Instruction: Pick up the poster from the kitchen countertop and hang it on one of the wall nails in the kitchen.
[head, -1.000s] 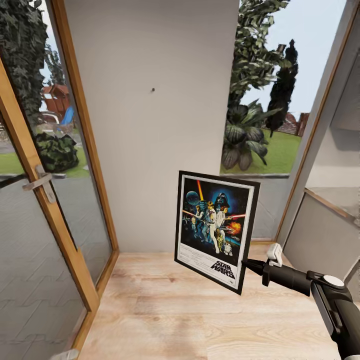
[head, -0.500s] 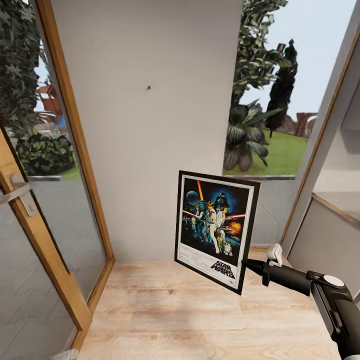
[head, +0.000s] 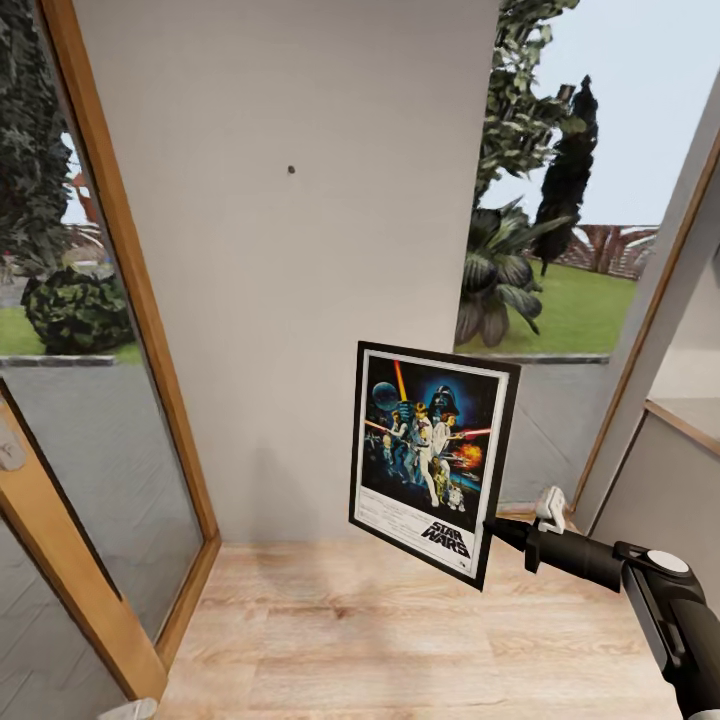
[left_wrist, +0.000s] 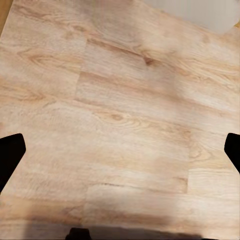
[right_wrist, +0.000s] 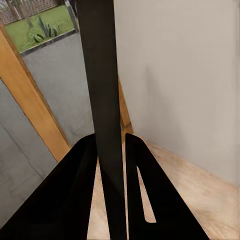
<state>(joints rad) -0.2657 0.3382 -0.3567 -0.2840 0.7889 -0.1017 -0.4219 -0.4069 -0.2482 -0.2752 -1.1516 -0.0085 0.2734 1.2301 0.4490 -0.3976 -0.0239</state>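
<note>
The poster (head: 432, 458) hangs upright in mid-air at the centre-right of the head view, above the wood floor (head: 400, 640) and in front of a pale wall panel (head: 290, 280). The right hand (head: 497, 533) grips its lower right edge — in the right wrist view the black frame (right_wrist: 102, 100) stands edge-on, pinched between the dark fingers (right_wrist: 75, 195). A small nail (head: 291, 169) sits high on the panel, upper left of the poster. The left hand (left_wrist: 120, 150) is spread open over bare floor.
</note>
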